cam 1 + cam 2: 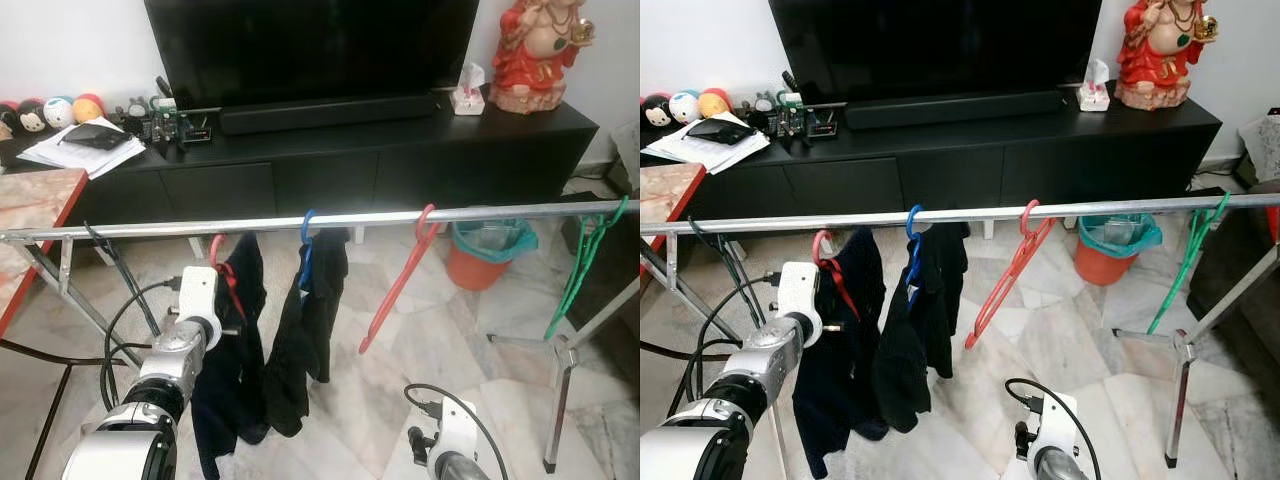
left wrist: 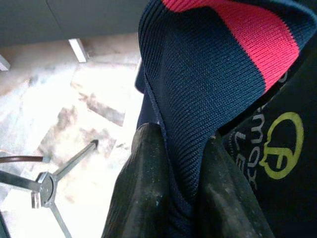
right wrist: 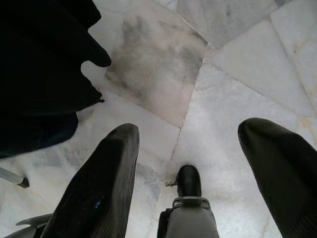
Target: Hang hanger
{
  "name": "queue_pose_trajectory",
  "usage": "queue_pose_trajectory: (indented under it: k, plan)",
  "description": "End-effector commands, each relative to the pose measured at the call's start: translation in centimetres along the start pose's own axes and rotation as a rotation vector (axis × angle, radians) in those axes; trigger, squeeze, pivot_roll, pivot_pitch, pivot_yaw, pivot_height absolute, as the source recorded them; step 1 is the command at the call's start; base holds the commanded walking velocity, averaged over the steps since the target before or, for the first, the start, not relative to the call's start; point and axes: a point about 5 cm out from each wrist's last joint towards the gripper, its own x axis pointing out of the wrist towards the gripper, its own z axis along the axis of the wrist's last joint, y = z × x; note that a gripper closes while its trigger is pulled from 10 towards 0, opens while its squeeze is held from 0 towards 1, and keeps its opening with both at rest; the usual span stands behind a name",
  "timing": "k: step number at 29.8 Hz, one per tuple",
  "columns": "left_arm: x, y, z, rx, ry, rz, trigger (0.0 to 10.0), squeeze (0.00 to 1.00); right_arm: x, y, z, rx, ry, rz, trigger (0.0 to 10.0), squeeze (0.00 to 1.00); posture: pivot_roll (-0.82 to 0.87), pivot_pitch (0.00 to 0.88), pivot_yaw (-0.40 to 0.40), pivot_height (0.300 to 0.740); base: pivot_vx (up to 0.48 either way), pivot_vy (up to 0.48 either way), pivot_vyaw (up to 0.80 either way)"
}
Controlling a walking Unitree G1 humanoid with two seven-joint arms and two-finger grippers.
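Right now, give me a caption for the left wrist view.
Left gripper pinching the navy shirt by its red-striped collar, above the marble floor.

Both eye views look forward and down from the robot's head — across a metal rail point(image 1: 330, 220) that spans the frame from 9 to 3 o'clock, toward the black TV cabinet point(image 1: 330, 165) at 12 o'clock. They share nearly the whole scene; the right eye view sits slightly to the side, so the hung clothes and the orange bin point(image 1: 1105, 262) fall further toward 9 o'clock in it. The left wrist view looks along its fingers point(image 2: 143, 188) at very close range into a navy garment with a red stripe point(image 2: 218, 74), the marble floor point(image 2: 79, 114) beyond. The right wrist view points straight down at the marble floor between its fingers point(image 3: 101, 183) — the dark clothes it shares with the eye views lie at 10 o'clock.
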Motion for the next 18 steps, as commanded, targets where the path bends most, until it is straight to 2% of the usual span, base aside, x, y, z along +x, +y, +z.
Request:
queue_pose_trajectory:
  k: [1, 4, 6, 7, 9, 11, 13, 18]
  plan:
    - [0.1, 0.2, 0.8, 0.021, -0.027, 0.0, 10.0, 0.0, 0.0, 0.2, 0.2, 0.003, -0.003, 0.004, 10.0, 0.0, 0.05, 0.0, 0.045, 0.74, 0.0, 0.0, 0.0]
    - [0.1, 0.1, 1.3, -0.01, -0.078, -0.003, 10.0, 0.0, 0.0, 0.2, 0.2, 0.004, -0.005, 0.004, 10.0, 0.0, 0.05, 0.0, 0.054, 0.74, 0.0, 0.0, 0.0]
    - [0.0, 0.2, 2.3, -0.042, -0.157, -0.015, 10.0, 0.0, 0.0, 0.3, 0.1, 0.009, -0.006, 0.003, 10.0, 0.0, 0.05, 0.0, 0.064, 0.74, 0.0, 0.0, 0.0]
    - [0.0, 0.2, 2.3, -0.042, -0.157, -0.015, 10.0, 0.0, 0.0, 0.3, 0.1, 0.009, -0.006, 0.003, 10.0, 0.0, 0.05, 0.0, 0.064, 0.74, 0.0, 0.0, 0.0]
    - [-0.2, 0.4, 3.1, -0.035, -0.22, -0.022, 10.0, 0.0, 0.0, 0.4, 0.0, 0.013, -0.005, 0.005, 10.0, 0.0, 0.06, 0.0, 0.068, 0.74, 0.0, 0.0, 0.0]
    - [-0.2, 0.4, 3.1, -0.035, -0.22, -0.022, 10.0, 0.0, 0.0, 0.4, 0.0, 0.013, -0.005, 0.005, 10.0, 0.0, 0.06, 0.0, 0.068, 0.74, 0.0, 0.0, 0.0]
    - [-0.3, 0.5, 4.2, -0.023, -0.265, -0.036, 10.0, 0.0, 0.0, 0.6, -0.3, 0.02, 0.001, 0.008, 10.0, 0.0, 0.06, 0.0, 0.077, 0.74, 0.0, 0.0, 0.0]
    - [0.0, 0.2, 5.4, 0.001, -0.279, -0.051, 10.0, 0.0, -0.1, 0.8, -0.7, 0.031, 0.008, 0.01, 10.0, 0.0, 0.05, 0.0, 0.087, 0.74, 0.0, 0.0, 0.0]
